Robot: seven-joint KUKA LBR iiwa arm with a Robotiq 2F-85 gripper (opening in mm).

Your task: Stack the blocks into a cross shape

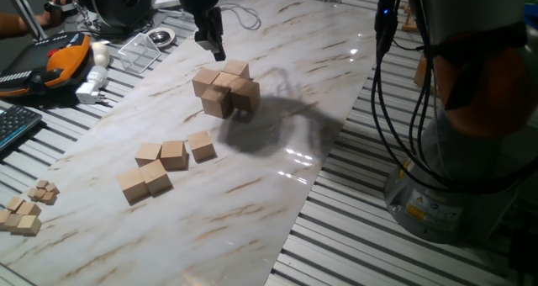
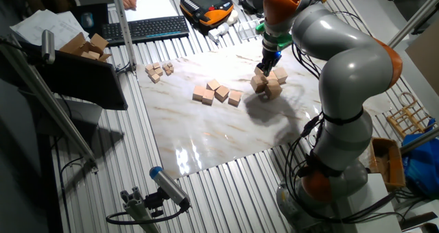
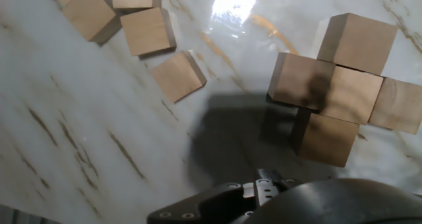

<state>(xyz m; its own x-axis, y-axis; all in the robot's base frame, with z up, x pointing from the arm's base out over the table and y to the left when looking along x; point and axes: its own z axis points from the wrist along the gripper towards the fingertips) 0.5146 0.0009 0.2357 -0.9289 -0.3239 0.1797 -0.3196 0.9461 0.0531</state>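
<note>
**Gripper above a cross of blocks on the marble sheet**

The grey and orange arm (image 2: 343,62) reaches over the marble sheet (image 1: 277,84) that covers the ribbed table (image 1: 353,227). On the sheet stands a cross of blocks (image 1: 225,87), five faces showing from the hand view (one middle block with four touching neighbours). The gripper (image 1: 210,44) hangs just above and beside this cross, with nothing between its fingers; the jaws are shut. Well apart from the cross lie five loose blocks (image 1: 166,165), close together, some touching. Smallest of all, a cluster of tiny cubes (image 1: 28,209) sits at the sheet's edge.
</note>
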